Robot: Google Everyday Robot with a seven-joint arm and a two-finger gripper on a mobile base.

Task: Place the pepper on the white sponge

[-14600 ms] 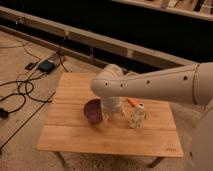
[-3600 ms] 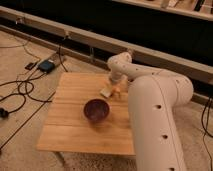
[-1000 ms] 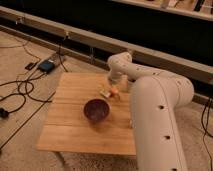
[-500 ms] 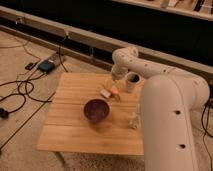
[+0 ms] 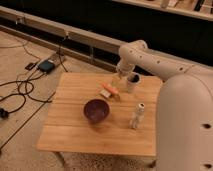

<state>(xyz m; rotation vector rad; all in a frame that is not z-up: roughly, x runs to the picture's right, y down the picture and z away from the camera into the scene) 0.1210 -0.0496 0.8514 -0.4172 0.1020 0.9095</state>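
The pepper (image 5: 110,88), a small orange-red piece, lies just behind the white sponge (image 5: 106,93), a flat cream block near the middle back of the wooden table (image 5: 75,130). My gripper (image 5: 121,79) hangs just right of and behind them, between the pepper and a pale cup (image 5: 132,82). It is apart from the pepper. The white arm reaches in from the right and hides the table's right edge.
A purple bowl (image 5: 96,110) sits in front of the sponge. A white spotted bottle-shaped figure (image 5: 136,116) stands to the right of the bowl. Cables and a small box (image 5: 46,65) lie on the floor at left. A rail runs behind the table.
The arm has drawn back and to the right, away from the sponge toward the cup. The pepper lies just behind the sponge. The cup and the bottle figure are now uncovered.
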